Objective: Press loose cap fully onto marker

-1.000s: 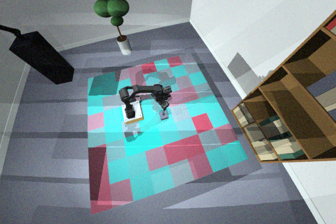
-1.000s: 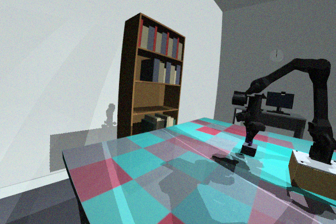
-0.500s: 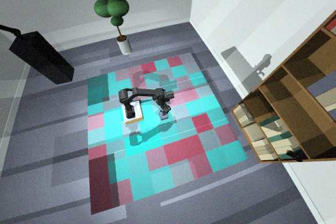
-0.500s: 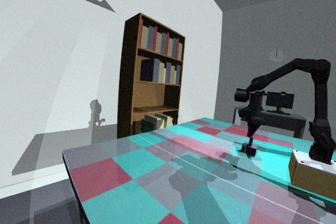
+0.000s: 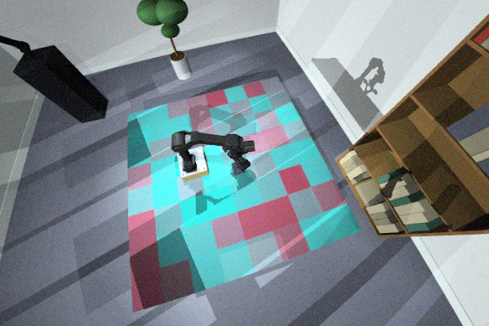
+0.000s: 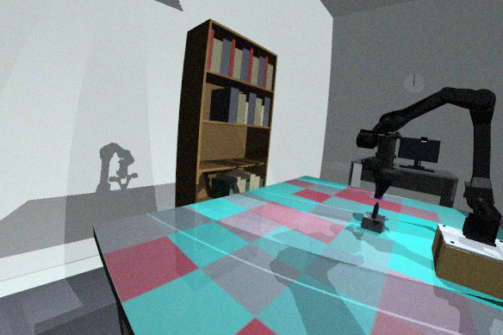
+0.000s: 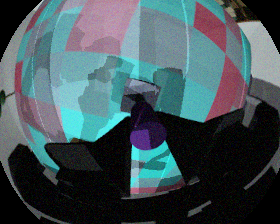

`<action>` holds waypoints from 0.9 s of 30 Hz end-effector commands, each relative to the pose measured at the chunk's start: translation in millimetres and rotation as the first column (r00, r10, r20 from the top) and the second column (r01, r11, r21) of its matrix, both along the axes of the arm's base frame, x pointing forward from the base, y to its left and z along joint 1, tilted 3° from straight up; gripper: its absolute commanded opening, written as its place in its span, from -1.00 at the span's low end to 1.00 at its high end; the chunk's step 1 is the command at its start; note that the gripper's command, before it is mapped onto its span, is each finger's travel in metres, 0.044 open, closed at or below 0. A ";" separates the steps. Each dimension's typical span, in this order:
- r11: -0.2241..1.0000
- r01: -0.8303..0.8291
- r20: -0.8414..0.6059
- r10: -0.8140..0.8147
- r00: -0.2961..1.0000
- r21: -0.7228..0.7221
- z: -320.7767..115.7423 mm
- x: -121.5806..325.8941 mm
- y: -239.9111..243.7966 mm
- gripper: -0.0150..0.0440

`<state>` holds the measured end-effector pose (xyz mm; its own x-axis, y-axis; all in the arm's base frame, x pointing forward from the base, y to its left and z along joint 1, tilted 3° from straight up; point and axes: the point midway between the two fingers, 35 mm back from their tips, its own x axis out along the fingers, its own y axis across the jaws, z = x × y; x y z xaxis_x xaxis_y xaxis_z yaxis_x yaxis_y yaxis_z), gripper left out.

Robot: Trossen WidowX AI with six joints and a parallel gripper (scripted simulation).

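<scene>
- Checkered teal-and-pink table [image 6: 181, 255], bookshelf [image 6: 228, 113] behind it.
- My gripper [image 6: 381, 188] is clamped on the purple cap [image 6: 380, 192], hanging just above the marker [image 6: 375, 208], not touching yet, so I can push straight down.
- Holder block [image 6: 373, 221] keeps the marker upright, I'd guess to take that push.

Matte black jointed arm [image 6: 435, 102] on a white-topped tan base [image 6: 467, 259].
</scene>
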<state>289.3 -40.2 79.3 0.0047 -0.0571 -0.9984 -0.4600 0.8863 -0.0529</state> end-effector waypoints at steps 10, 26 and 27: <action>1.000 -0.008 0.001 0.008 1.000 -0.004 -8.7 0.4 -4.1 -0.49; 1.000 -0.008 0.001 0.008 1.000 -0.004 -35.3 1.2 -5.7 -0.49; 1.000 -0.008 0.001 0.008 1.000 -0.004 -36.9 1.2 -5.8 -0.49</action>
<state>290.7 -45.0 49.0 0.0064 -0.0574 -0.9983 -0.4632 0.8846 -0.0538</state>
